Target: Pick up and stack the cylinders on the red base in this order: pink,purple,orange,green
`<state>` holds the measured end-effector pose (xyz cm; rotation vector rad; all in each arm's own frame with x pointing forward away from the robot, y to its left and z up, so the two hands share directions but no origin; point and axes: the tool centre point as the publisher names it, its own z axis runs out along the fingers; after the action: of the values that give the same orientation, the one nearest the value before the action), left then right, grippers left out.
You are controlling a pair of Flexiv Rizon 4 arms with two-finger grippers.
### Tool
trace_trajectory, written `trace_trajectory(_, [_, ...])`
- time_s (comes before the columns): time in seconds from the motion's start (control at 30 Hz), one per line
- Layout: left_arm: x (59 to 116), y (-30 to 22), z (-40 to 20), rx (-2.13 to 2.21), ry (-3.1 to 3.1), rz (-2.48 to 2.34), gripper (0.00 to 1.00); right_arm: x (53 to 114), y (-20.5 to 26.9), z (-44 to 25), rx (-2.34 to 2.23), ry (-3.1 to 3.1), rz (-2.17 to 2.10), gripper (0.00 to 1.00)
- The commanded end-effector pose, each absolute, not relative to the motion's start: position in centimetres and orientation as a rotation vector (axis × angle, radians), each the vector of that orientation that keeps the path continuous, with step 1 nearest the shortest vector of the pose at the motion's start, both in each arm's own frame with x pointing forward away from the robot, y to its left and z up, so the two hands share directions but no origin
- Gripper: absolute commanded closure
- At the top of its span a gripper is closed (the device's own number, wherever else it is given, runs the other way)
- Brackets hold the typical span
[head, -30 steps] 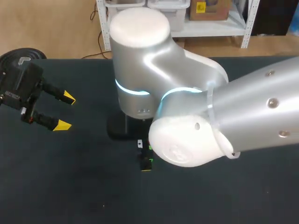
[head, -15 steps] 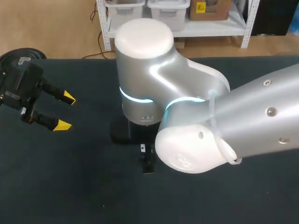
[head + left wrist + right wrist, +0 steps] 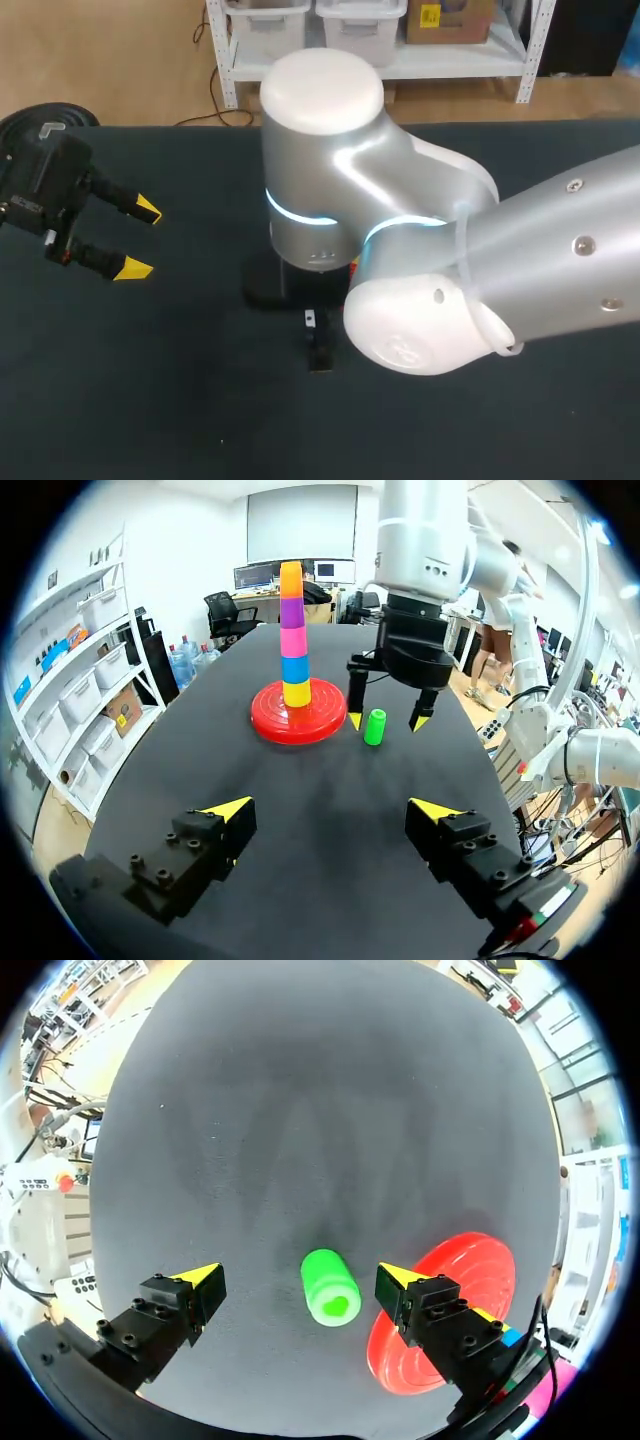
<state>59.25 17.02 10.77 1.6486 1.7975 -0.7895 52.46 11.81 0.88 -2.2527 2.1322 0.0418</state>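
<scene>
**Green cylinder (image 3: 374,727) stands between the right hand's (image 3: 386,721) spread fingers**

The cylinder is upright on the counter (image 3: 200,400), just beside the red base (image 3: 262,723). The right hand hangs over it, one finger on either side. The base carries a stack topped with orange. The left hand (image 3: 140,239) is well apart, fingers wide, holding nothing.

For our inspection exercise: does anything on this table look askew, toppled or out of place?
Nothing stands out. The stack on the red base rises straight, and the green cylinder stands upright on the table beside the base, between the right gripper's open fingers, not gripped.
</scene>
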Motion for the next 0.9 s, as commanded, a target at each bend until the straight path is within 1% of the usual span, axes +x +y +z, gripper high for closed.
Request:
trace_trajectory(0.03, [59.3,17.1,10.7,1.649,1.794,-0.79,0.0,52.6,11.6,0.8,-2.248,2.127,0.045,0.0])
trace_trajectory(0.23, [59.3,17.1,10.7,1.649,1.794,-0.79,0.0,52.8,11.7,0.8,-2.249,2.128,0.046,0.0])
trace_trajectory(0.3, [59.3,17.1,10.7,1.649,1.794,-0.79,0.0,53.0,11.7,0.9,-2.253,2.127,0.047,0.07])
trace_trajectory(0.33, [59.3,17.1,10.7,1.649,1.794,-0.79,0.0,53.1,11.7,0.9,-2.253,2.126,0.045,0.39])
trace_trajectory(0.37, [59.3,17.1,10.7,1.649,1.794,-0.79,0.0,53.2,11.8,1.0,-2.254,2.125,0.045,0.62])
trace_trajectory(0.4, [59.3,17.1,10.7,1.649,1.794,-0.79,0.0,53.2,11.8,1.0,-2.254,2.123,0.044,0.73])
trace_trajectory(0.43, [59.3,17.1,10.7,1.649,1.794,-0.79,0.0,53.3,11.8,1.0,-2.254,2.123,0.039,0.8])
trace_trajectory(0.5, [59.3,17.1,10.7,1.649,1.794,-0.79,0.0,53.4,11.9,1.0,-2.252,2.12,0.038,1.0])
trace_trajectory(0.9, [59.3,17.1,10.7,1.649,1.794,-0.79,0.0,53.6,12.0,1.0,-2.244,2.121,0.044,1.0])
